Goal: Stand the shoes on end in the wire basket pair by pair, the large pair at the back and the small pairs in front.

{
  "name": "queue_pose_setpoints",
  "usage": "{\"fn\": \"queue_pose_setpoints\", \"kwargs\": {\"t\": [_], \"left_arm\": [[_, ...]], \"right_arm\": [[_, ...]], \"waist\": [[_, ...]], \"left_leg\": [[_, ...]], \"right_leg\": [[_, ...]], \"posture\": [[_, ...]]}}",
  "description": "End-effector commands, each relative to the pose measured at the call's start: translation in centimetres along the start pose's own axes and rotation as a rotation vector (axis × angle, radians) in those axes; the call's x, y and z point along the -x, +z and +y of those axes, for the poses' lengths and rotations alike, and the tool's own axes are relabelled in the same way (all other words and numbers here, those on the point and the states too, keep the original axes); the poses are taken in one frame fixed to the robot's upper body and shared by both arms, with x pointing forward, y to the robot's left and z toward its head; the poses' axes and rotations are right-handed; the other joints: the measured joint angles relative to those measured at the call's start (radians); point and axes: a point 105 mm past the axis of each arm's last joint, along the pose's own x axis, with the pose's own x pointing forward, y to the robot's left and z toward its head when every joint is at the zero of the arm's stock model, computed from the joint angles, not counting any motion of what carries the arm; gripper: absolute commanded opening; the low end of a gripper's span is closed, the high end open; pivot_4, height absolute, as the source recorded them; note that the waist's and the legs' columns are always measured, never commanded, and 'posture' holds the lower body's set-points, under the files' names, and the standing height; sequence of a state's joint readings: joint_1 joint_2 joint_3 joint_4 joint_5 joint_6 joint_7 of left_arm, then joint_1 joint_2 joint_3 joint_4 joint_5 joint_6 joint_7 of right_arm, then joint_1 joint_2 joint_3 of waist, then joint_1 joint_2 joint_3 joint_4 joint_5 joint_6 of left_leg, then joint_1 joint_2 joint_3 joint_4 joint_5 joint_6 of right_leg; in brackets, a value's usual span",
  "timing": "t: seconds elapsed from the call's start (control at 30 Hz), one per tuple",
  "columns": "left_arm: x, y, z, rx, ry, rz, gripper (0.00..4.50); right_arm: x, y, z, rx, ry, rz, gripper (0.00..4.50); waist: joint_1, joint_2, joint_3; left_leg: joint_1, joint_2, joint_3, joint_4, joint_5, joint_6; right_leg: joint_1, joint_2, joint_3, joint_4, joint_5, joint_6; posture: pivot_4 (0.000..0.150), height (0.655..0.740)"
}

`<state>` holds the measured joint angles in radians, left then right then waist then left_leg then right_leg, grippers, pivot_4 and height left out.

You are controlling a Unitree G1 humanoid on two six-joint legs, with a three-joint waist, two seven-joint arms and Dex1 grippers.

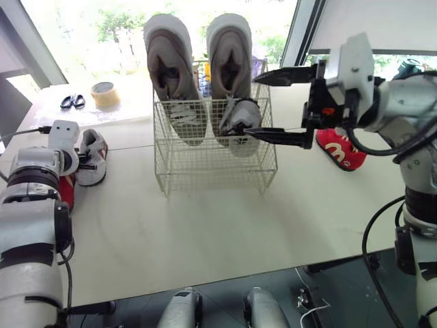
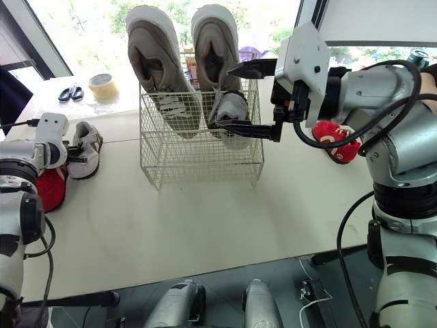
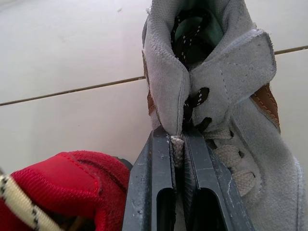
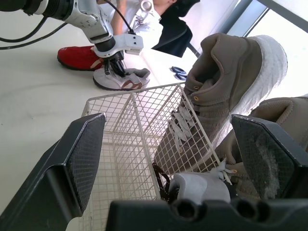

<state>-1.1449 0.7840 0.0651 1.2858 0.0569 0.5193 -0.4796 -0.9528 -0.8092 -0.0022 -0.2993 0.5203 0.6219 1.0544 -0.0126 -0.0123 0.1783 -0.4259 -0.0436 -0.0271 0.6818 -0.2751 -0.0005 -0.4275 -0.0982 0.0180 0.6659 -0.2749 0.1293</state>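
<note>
Right gripper gapes wide at the wire basket's right rim; left gripper pinches a grey shoe's tongue mid-left; bare bench spreads below.

1. Head stereo pair: looks forward and down over the table; both eyes share the wire basket.
2. Left wrist camera: sits very close against the small grey shoe.
3. Right wrist camera: faces leftward across the wire basket, close.
</note>
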Motion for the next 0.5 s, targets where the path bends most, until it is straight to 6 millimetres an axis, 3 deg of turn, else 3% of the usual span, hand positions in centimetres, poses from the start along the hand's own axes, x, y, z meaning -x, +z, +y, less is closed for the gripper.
{"fn": "queue_pose_setpoints", "kwargs": {"t": [0.03, 0.2, 0.3, 0.4, 0.5], "left_arm": [[0.3, 1.5, -0.4, 0.072, -0.031, -0.056, 0.05], [4.2, 11.7, -1.0, 0.254, -0.119, -0.497, 0.05], [7.6, 16.3, -1.6, 0.350, -0.230, -0.740, 0.05], [11.7, 19.4, -2.5, 0.375, -0.328, -1.003, 0.05], [16.2, 20.1, -3.9, 0.386, -0.423, -1.221, 0.05]], "right_arm": [[0.4, 1.0, -0.4, 0.057, -0.025, -0.004, 4.50], [0.6, 0.8, -0.5, 0.060, -0.031, 0.005, 4.50], [0.6, 0.6, -0.5, 0.060, -0.033, 0.008, 4.50], [0.5, 0.5, -0.7, 0.062, -0.036, 0.009, 4.50], [0.4, 0.4, -0.9, 0.065, -0.037, 0.011, 4.50]], "waist": [[0.001, 0.000, 0.000], [0.012, -0.007, 0.003], [0.015, -0.011, 0.004], [0.007, -0.011, 0.004], [-0.002, -0.010, 0.004]], "left_leg": [[0.000, 0.000, 0.000, 0.000, 0.000, 0.000], [-0.002, 0.000, -0.002, 0.002, 0.000, 0.000], [-0.003, 0.000, -0.002, 0.002, 0.003, -0.005], [-0.004, 0.000, -0.001, 0.001, 0.002, -0.005], [-0.004, 0.000, -0.001, 0.000, 0.002, -0.005]], "right_leg": [[0.000, 0.000, 0.000, 0.000, 0.000, 0.000], [0.000, 0.000, -0.002, 0.000, 0.000, 0.000], [-0.001, 0.000, -0.002, 0.000, 0.000, 0.000], [-0.001, -0.001, -0.002, 0.000, 0.000, 0.000], [-0.001, -0.003, -0.002, -0.001, 0.000, 0.000]], "posture": [[0.150, 0.7400], [0.150, 0.7400], [0.150, 0.7400], [0.150, 0.7400], [0.150, 0.7400]]}}
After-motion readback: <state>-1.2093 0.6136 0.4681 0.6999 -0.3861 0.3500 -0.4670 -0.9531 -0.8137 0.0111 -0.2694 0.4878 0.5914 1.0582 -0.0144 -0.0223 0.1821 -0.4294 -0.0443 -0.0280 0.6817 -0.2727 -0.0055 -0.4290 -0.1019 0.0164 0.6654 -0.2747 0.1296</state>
